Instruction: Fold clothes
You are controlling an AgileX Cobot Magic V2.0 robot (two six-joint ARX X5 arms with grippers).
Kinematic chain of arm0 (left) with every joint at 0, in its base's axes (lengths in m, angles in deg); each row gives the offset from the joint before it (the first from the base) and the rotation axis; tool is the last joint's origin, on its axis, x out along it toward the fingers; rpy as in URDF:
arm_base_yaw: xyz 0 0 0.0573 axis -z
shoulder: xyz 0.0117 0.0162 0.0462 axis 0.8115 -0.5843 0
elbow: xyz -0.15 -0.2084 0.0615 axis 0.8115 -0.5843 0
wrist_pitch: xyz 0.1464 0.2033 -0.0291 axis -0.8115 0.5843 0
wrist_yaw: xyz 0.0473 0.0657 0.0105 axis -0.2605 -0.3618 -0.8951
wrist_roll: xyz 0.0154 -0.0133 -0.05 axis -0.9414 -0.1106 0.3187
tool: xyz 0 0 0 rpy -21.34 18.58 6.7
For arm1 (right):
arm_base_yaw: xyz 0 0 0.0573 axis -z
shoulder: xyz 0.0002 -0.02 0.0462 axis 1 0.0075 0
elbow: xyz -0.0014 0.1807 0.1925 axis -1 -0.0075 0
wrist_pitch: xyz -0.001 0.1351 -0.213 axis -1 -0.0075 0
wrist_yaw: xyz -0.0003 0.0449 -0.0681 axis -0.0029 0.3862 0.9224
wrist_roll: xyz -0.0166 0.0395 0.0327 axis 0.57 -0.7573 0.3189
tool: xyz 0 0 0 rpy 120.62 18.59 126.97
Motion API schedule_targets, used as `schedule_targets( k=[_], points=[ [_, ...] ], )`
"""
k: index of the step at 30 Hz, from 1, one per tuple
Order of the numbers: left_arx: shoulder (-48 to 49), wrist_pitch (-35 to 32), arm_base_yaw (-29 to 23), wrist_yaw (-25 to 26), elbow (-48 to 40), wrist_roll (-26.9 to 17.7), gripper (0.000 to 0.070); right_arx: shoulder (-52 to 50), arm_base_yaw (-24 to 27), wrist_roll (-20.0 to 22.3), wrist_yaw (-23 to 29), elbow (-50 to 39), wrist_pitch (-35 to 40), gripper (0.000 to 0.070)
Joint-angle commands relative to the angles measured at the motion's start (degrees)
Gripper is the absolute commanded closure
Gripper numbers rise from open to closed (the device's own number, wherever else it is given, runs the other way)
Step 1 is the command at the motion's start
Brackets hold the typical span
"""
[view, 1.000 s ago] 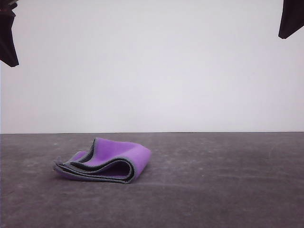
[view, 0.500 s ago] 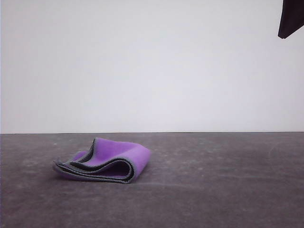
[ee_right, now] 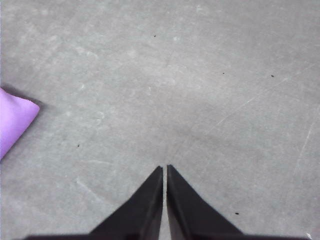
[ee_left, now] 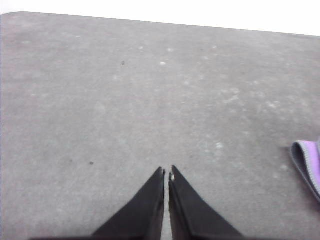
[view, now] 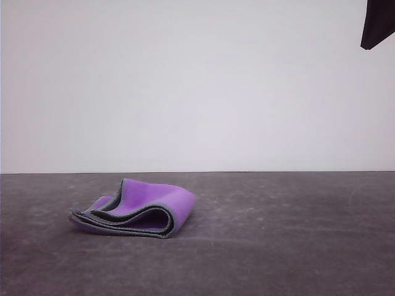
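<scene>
Cloth (view: 137,211): folded over into a loose bundle, purple face outward, lying on the bench (view: 290,246) left of its middle, closer to the far edge than to the near one in the front view.
Cloth layers: the front view shows the open end of the fold, with several grey-hemmed edges stacked and curling, dark purple inside the loop.
Cloth in left wrist view: a small piece of grey hem with purple beside it (ee_left: 309,164), at the border of the picture, apart from the fingertips.
Cloth in right wrist view: one rounded purple corner (ee_right: 14,120), flat on the surface, hem not visible there, well apart from the fingertips.
Left gripper (ee_left: 166,172): two dark tapered fingers brought together, only a hairline slit between the tips, nothing between them; it hangs above bare grey surface.
Right gripper (ee_right: 164,168): fingers pressed close in the same way, tips nearly meeting, empty, over bare scratched surface.
Front view, upper right corner: a dark part of the right arm (view: 378,23) hangs above the bench; it is the gripper's fingers, with a tapered tip.
Bench surface: dark grey, speckled, with faint scratches; a white wall (view: 197,86) stands behind its far edge.
</scene>
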Motion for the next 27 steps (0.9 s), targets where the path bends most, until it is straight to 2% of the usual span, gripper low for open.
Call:
schedule_targets(
  k=[1,24,27],
  points=[
    [2.02,-0.43,-0.02,-0.11,-0.57,0.03,0.0697,0.35,-0.13,-0.17,0.01,0.46,0.57,0.0693],
    [2.43,0.39,-0.02,-0.5,-0.99,-0.16,0.0697,0.33,-0.13,-0.17,0.02,0.48,0.77,0.0693],
    [2.43,0.39,-0.02,-0.5,-0.99,-0.16,0.0697,0.35,-0.13,2.82,0.04,0.48,2.19,0.0693]
  ],
)
